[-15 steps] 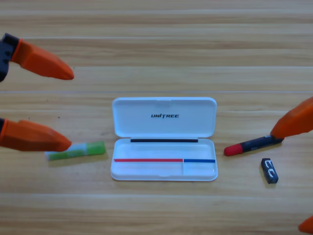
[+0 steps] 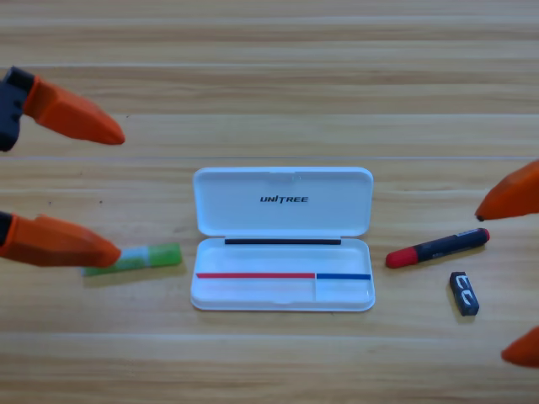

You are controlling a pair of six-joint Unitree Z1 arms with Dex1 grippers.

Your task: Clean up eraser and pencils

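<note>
Your right gripper (image 2: 520, 273), at the right edge of the frame, has pulled its upper jaw back off the tail of the black pencil (image 2: 437, 247), and the lower jaw has come further into view at the bottom right; the jaws stand wide apart, holding nothing. The black pencil lies bare just right of the white case (image 2: 283, 296), the eraser (image 2: 464, 293) below its tail. Your left gripper (image 2: 112, 191), at the left edge, is likewise spread, its lower jaw now covering the white end of the green pencil (image 2: 143, 257). Nothing is in the open case yet, so all three pickups remain.
</note>
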